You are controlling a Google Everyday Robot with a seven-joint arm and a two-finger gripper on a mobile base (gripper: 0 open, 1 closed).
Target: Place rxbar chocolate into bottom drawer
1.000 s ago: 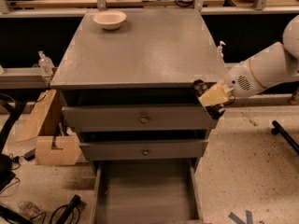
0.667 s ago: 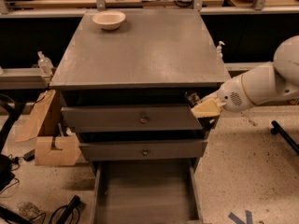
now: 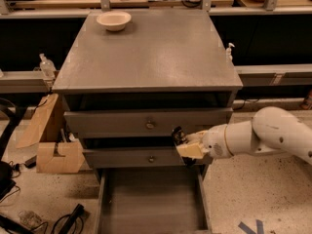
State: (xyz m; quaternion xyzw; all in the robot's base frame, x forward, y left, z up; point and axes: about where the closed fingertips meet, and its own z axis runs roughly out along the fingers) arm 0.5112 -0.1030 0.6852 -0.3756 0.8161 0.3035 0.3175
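Observation:
My gripper (image 3: 184, 146) is at the end of the white arm that reaches in from the right. It hangs in front of the middle drawer's right half, just above the back right of the open bottom drawer (image 3: 148, 201). It is shut on a small dark piece, the rxbar chocolate (image 3: 177, 133), whose end sticks up from the fingers; the rest of the bar is hidden. The bottom drawer is pulled out toward me and its plain grey floor is bare.
The top drawer (image 3: 146, 123) and middle drawer (image 3: 131, 157) with round knobs are nearly closed. A white bowl (image 3: 113, 20) sits at the back left of the cabinet top (image 3: 151, 52). Cardboard pieces (image 3: 53, 155) and cables lie on the floor at the left.
The arm has moved down and to the left with the bar, from the cabinet's top right corner to the front of the middle drawer, over the open bottom drawer.

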